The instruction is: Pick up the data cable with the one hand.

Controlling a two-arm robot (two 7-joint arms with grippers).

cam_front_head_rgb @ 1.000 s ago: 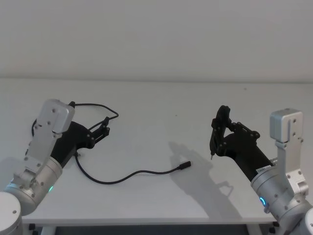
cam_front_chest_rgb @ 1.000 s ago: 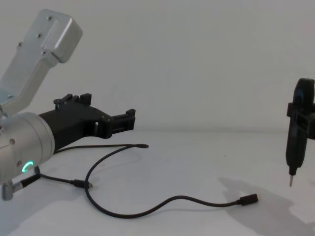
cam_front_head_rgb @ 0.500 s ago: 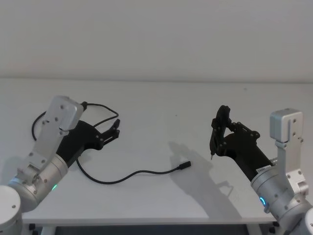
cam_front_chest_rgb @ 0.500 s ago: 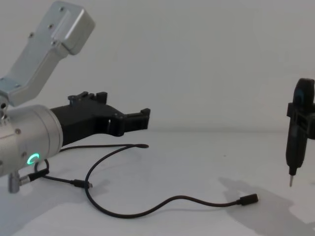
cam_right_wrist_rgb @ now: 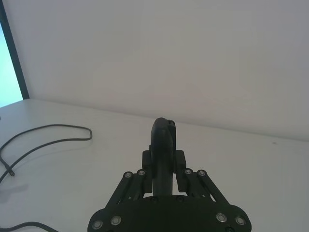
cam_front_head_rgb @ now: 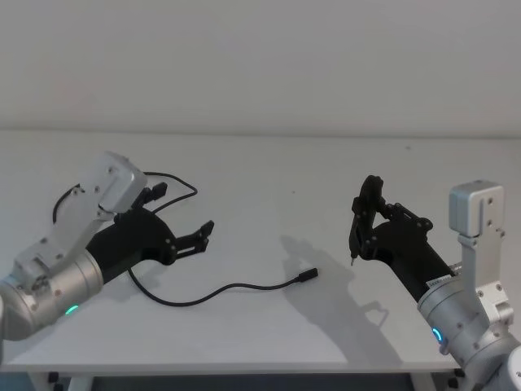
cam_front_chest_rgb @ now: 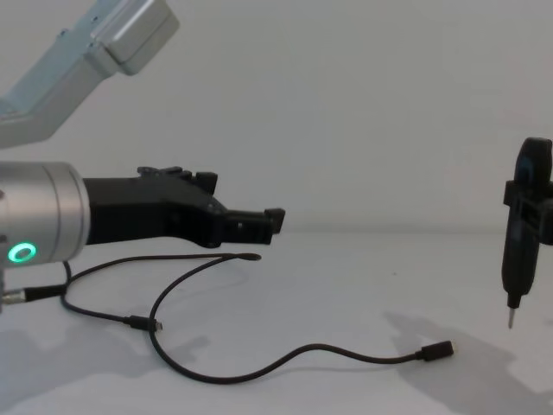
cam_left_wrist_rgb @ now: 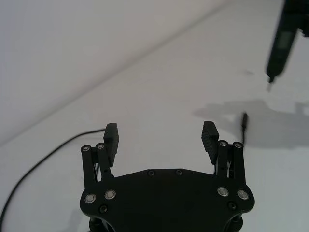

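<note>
Approaching stage: left gripper [cam_front_head_rgb: 183,210] hovers over the worktop [cam_front_head_rgb: 269,171], jaws wide apart and empty. Data cable [cam_front_head_rgb: 236,285] lies flat nearby, untouched. Next move, in judgement: descend astride it and close. Right gripper [cam_front_head_rgb: 364,218] is parked at the right, clamping a pointed tool [cam_front_head_rgb: 353,244].

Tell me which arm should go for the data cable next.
Left. The left gripper is open and empty, close to the data cable. The right gripper is farther off and shut on a pointed black tool.

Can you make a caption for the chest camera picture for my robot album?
Left gripper hovers over the looping black data cable on the white table; right gripper holds a pointed tool upright.
</note>
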